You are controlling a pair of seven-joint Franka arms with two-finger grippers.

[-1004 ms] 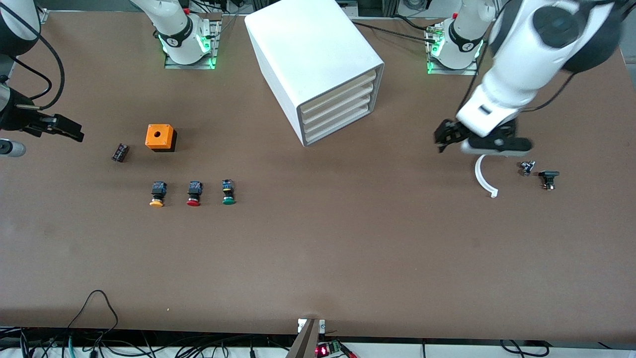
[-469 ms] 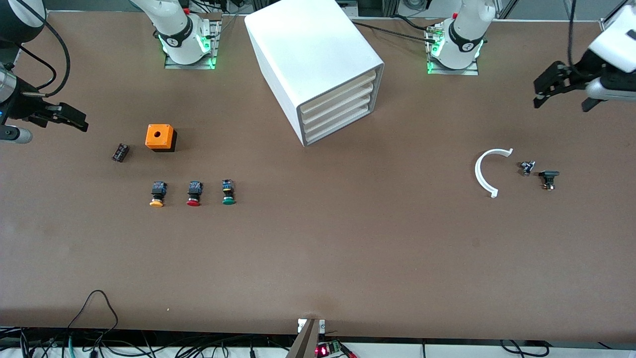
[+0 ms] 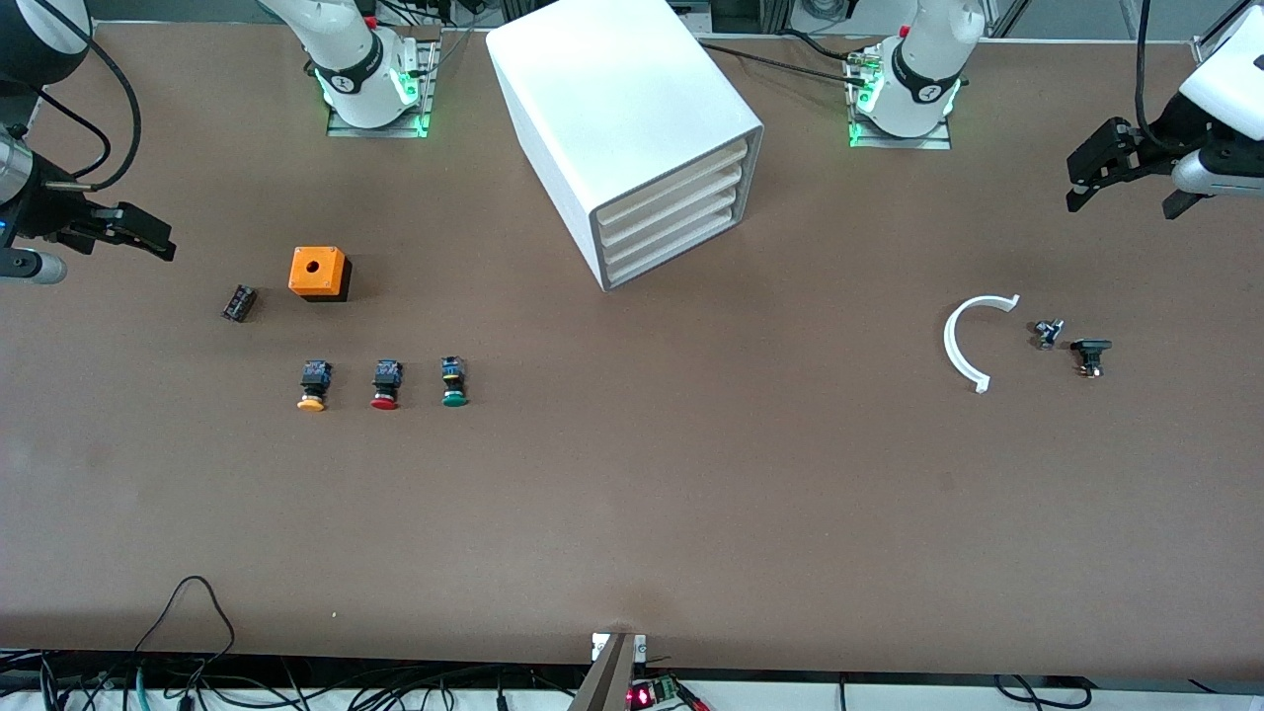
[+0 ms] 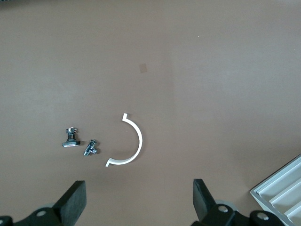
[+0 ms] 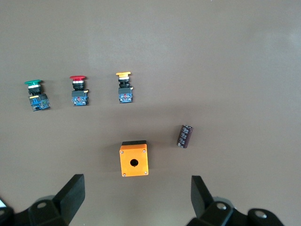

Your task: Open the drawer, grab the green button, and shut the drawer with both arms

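Note:
The white cabinet (image 3: 632, 118) stands mid-table near the arms' bases, and a corner of it shows in the left wrist view (image 4: 282, 195). Its lowest drawer (image 3: 676, 247) is shut, like those above it. The green button (image 3: 454, 383) lies on the table toward the right arm's end, also in the right wrist view (image 5: 35, 94). My left gripper (image 3: 1126, 188) is open and empty, high over the left arm's end of the table; its own view (image 4: 139, 202) shows bare table between the jaws. My right gripper (image 3: 148, 237) is open and empty over the right arm's end (image 5: 136, 197).
A red button (image 3: 385, 384) and a yellow button (image 3: 312, 385) lie beside the green one. An orange box (image 3: 318, 273) and a black cylinder (image 3: 238, 302) lie farther from the front camera. A white arc (image 3: 968, 341) and two small metal parts (image 3: 1048, 333) (image 3: 1090, 355) lie toward the left arm's end.
My left gripper has risen from well above the table and swung out toward the left arm's end of the table. My right gripper has shifted slightly.

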